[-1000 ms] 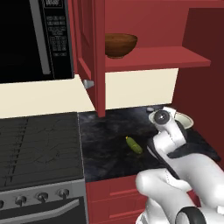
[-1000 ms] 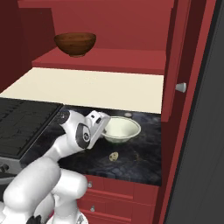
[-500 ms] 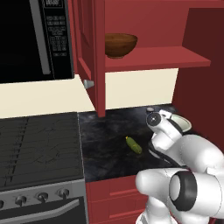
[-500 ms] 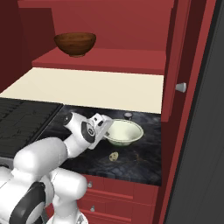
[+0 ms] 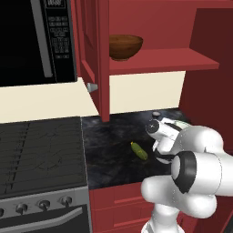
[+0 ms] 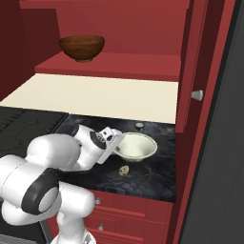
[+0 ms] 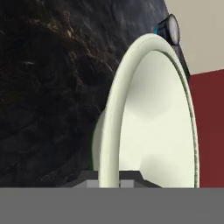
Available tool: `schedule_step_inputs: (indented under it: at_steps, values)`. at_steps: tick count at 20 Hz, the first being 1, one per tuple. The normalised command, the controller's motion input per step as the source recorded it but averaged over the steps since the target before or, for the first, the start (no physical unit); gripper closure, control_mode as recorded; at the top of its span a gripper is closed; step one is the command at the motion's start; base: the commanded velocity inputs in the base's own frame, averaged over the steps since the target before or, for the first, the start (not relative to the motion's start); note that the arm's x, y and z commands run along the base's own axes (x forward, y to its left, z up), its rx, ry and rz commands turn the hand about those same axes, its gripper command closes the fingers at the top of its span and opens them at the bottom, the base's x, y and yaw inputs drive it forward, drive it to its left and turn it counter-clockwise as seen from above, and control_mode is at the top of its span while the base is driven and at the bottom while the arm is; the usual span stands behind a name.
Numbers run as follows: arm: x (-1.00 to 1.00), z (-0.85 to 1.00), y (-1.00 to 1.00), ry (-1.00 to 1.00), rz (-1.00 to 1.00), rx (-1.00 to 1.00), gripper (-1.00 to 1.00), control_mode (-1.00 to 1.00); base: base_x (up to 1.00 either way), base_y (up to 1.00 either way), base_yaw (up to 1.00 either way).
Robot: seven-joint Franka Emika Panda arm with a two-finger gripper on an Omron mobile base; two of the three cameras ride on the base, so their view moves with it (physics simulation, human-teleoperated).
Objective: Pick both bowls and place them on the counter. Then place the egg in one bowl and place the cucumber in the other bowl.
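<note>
Two bowls are in sight. The pale bowl [image 6: 136,146] is held upright just above the black counter [image 6: 157,178], below the open cabinet. The gripper [image 7: 108,180] is clamped on this bowl's near rim: in the hand view the two finger tips [image 7: 89,177] stand on either side of the thin flared rim, one outside and one inside, pressed to it. From the right base view the hand reaches the bowl's left edge; from the left base view most of the bowl is hidden behind the arm, only a sliver of rim [image 5: 179,123] showing.

The brown bowl [image 6: 82,47] stands on the red cabinet shelf [image 6: 119,66] above, upright and alone, well apart from the arm.

One egg [image 6: 124,169] lies on the counter just in front of the pale bowl, near it but apart. One cucumber [image 5: 139,150] lies on the counter to the left of the arm, its yellowish tip pointing away toward the back wall, well apart from both bowls.

One small dark round object [image 6: 139,126] with a shiny top stands on the counter behind the pale bowl, close to the cream wall [image 6: 105,97]; what it is cannot be told.

Left of the counter lies one grey stovetop [image 5: 41,148] with knobs along its front, and one black microwave [image 5: 36,41] hangs above it. Two cabinet doors stand open
</note>
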Motion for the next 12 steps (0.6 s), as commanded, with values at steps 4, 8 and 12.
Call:
schedule_step_inputs:
  at_steps: [4, 8, 12]
  values:
    - [0.18, -0.18, 0.00, 0.04, 0.00, 0.00, 1.00, -1.00, 0.00, 0.00, 0.00]
    - [0.21, -0.09, 0.00, 0.00, 0.00, 0.01, 1.00, -1.00, 0.00, 0.00, 0.00]
    - [0.14, 0.00, 0.00, 0.03, 0.00, 0.00, -1.00, -1.00, 0.00, 0.00, 0.00]
